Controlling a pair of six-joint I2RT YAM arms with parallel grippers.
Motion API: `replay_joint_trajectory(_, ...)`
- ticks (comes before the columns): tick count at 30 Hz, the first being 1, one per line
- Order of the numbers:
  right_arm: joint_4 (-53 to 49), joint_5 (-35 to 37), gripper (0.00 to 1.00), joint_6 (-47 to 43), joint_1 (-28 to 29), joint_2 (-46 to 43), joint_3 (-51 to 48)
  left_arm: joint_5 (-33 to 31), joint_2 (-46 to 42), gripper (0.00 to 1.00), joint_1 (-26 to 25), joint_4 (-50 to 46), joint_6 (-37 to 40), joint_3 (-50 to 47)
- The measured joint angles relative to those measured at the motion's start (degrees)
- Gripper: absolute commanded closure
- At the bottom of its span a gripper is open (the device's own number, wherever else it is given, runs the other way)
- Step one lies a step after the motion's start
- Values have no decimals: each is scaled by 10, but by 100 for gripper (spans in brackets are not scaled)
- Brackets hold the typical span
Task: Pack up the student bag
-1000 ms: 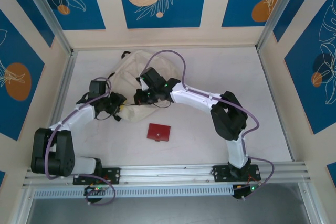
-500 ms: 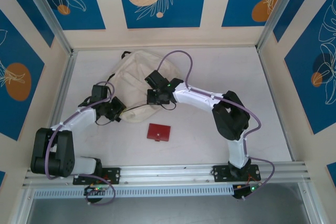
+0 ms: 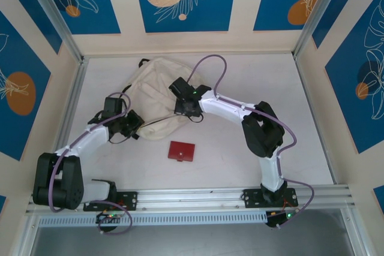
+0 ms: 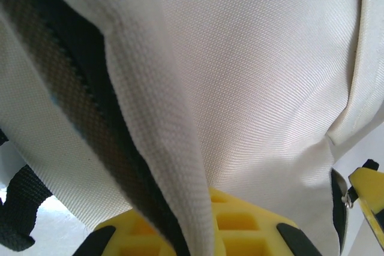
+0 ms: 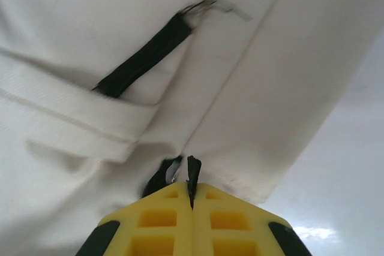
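Student bag (image 3: 157,85) lies on the white worktop (image 3: 270,100), in the far half and left of centre, cream fabric slumped and creased, with a black strap (image 3: 143,62) showing at its far edge. Left fingers (image 3: 133,125) sit at the bag's near left edge. The left wrist view shows the yellow fingers (image 4: 240,226) closed tight on a raised fold of the cream fabric, with black zipper trim (image 4: 90,106) running along that fold and down into the grip. Right fingers (image 3: 187,109) sit at the bag's near right edge. In the right wrist view the two yellow fingers (image 5: 162,226) are pressed together with no gap, pinching a small black tab (image 5: 192,175) at the fabric's edge; what kind of tab it is cannot be told. A short black pull tab tied to a small zipper slider lies on the fabric above that grip. A flat red case (image 3: 181,151) lies on the worktop nearer the arm bases, apart from the bag and touched by neither arm.
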Motion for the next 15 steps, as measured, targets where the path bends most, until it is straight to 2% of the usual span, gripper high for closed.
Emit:
replay_joint_trajectory(7, -2, 16, 100, 11, -19, -9, -8, 7, -10, 100, 0, -7, 5, 1)
replay_joint_trajectory(9, 1, 17, 100, 11, -19, -19, -17, 12, -12, 96, 0, -12, 10, 5)
replay_joint_trajectory(10, 3, 18, 100, 10, -19, -25, -21, 16, -14, 91, 0, -15, 15, 7)
replay_joint_trajectory(11, 3, 18, 100, 10, -19, -30, -24, 18, -16, 82, 0, -20, 19, 10)
replay_joint_trajectory(14, 3, 28, 100, 5, -25, -48, -34, 22, -19, 49, 1, -44, 38, 25)
replay_joint_trajectory(15, 3, 33, 100, 1, -31, -54, -38, 23, -20, 41, 2, -53, 43, 30)
